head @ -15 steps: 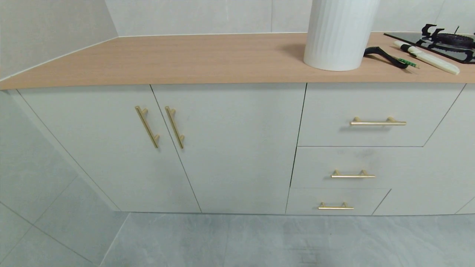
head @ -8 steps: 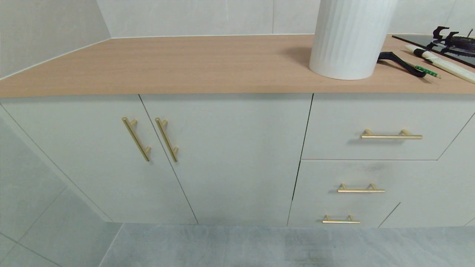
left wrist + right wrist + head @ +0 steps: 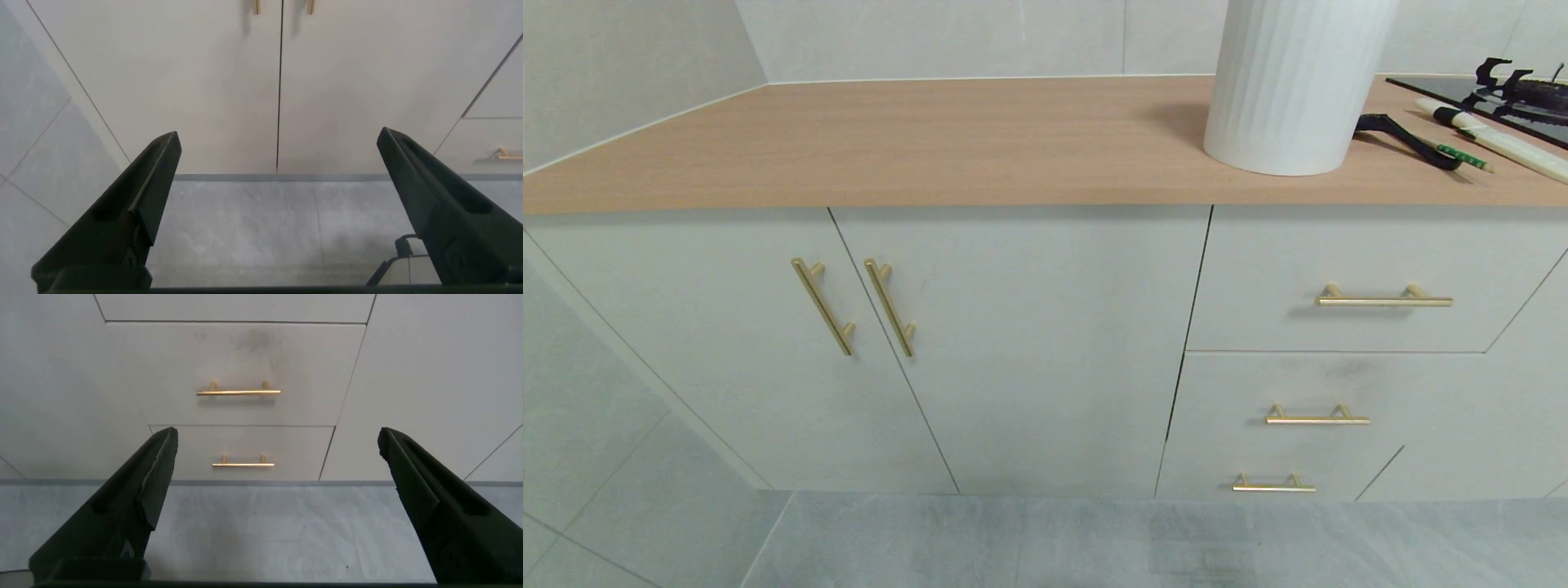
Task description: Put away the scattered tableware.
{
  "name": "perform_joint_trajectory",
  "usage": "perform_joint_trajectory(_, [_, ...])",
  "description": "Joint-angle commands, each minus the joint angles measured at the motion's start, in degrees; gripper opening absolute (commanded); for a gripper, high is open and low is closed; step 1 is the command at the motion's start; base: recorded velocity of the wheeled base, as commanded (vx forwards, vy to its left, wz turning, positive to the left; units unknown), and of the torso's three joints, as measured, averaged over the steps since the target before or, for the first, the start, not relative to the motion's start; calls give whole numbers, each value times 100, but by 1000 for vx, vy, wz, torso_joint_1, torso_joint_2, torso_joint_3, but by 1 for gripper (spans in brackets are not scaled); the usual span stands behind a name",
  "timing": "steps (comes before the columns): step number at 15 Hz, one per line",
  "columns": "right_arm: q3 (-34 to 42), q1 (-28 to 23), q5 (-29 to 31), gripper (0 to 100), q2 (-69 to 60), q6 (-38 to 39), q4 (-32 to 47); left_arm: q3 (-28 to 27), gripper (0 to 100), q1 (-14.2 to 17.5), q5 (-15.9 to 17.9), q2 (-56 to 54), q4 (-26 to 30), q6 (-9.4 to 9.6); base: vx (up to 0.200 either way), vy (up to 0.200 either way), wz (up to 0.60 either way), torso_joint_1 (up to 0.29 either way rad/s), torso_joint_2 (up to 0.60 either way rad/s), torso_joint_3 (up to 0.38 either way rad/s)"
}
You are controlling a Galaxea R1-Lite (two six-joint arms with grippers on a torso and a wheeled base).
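My left gripper (image 3: 278, 140) and right gripper (image 3: 278, 437) are spread wide, empty. The black-handled utensil (image 3: 1409, 135) lies upper right on the counter (image 3: 931, 139), just beside the white ribbed tub (image 3: 1294, 90). Reaching there, I could bump that tub.

Soft, even, fairly bright light falls from above. The white ribbed container (image 3: 1290, 90) throws a faint shadow leftward onto the worktop (image 3: 890, 139), and a thin band of shade lies under the worktop's edge on the cupboard doors (image 3: 1029, 343). The top drawer handle (image 3: 1383, 300) carries a pale highlight and a weak shadow just beneath it. Straight seams lean and bow toward the head view's edges. The left gripper (image 3: 276, 139) and right gripper (image 3: 276, 434) show as dark shapes with little detail against the pale fronts and dully gleaming floor (image 3: 270, 229)
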State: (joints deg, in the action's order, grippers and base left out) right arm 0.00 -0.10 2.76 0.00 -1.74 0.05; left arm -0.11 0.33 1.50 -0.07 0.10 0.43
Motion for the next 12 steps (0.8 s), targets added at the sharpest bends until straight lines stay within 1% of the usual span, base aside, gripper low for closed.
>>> perform_joint_trajectory(1, [0, 1, 6, 100, 9, -19, 4, 2, 100, 2, -1, 7, -1, 1, 0, 0, 0, 0, 0, 0])
perform_joint_trajectory(4, [-9, 1, -3, 100, 0, -37, -31, 2, 100, 2, -1, 7, -1, -8, 0, 0, 0, 0, 0, 0])
perform_joint_trajectory(5, [-149, 1, -47, 100, 9, -10, -40, 2, 100, 2, -1, 7, -1, 1, 0, 0, 0, 0, 0, 0])
perform_joint_trajectory(6, [-694, 36, -276, 100, 158, 78, 30, -7, 100, 2, -1, 7, -1, 1, 0, 0, 0, 0, 0, 0])
perform_joint_trajectory(7, [-967, 115, -442, 100, 563, 139, 153, -7, 100, 2, -1, 7, -1, -8, 0, 0, 0, 0, 0, 0])
perform_joint_trajectory(8, [-1081, 159, -478, 100, 976, 139, 197, 2, 100, 2, -1, 7, -1, 1, 0, 0, 0, 0, 0, 0])
perform_joint_trajectory(9, [-1099, 168, -522, 100, 1705, 139, 180, 2, 100, 2, -1, 7, -1, -8, 0, 0, 0, 0, 0, 0])
perform_joint_trajectory(10, [-1107, 168, -530, 100, 2021, 139, 171, 2, 100, 2, -1, 7, -1, 1, 0, 0, 0, 0, 0, 0])
perform_joint_trajectory(11, [-1204, 203, -583, 100, 3076, 78, 153, 2, 100, 2, -1, 7, -1, -8, 0, 0, 0, 0, 0, 0])
perform_joint_trajectory(12, [-1424, 344, -627, 100, 3911, 34, 153, 2, 100, 2, -1, 7, -1, 1, 0, 0, 0, 0, 0, 0])
